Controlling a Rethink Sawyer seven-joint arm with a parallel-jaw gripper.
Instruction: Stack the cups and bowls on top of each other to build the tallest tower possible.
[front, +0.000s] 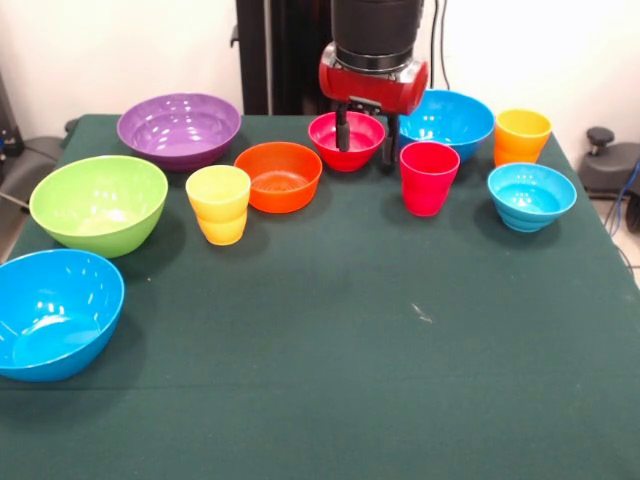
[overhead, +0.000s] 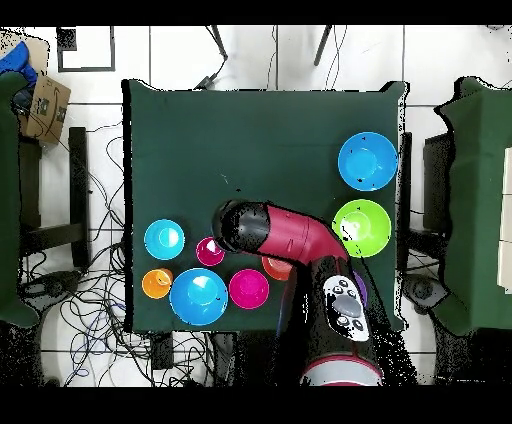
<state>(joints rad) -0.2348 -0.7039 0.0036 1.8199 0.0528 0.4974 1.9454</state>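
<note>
My gripper (front: 368, 135) hangs at the far middle of the table, open. One finger (front: 343, 128) hangs in the air on the near side of the small red bowl (front: 350, 150); the other stands outside its right rim, beside the red cup (front: 428, 177). The orange bowl (front: 279, 175) and yellow cup (front: 219, 203) stand left of them. Further left are the purple bowl (front: 180, 128), lime green bowl (front: 98, 203) and a blue bowl (front: 55, 312). To the right are another blue bowl (front: 447, 122), the orange cup (front: 521, 135) and the light blue bowl (front: 531, 195). Everything stands singly; nothing is stacked.
The dark green table (front: 330, 350) ends close to the near blue bowl on the left. In the overhead view the red arm (overhead: 290, 240) covers the yellow cup and most of the purple and orange bowls. Chairs and cables surround the table.
</note>
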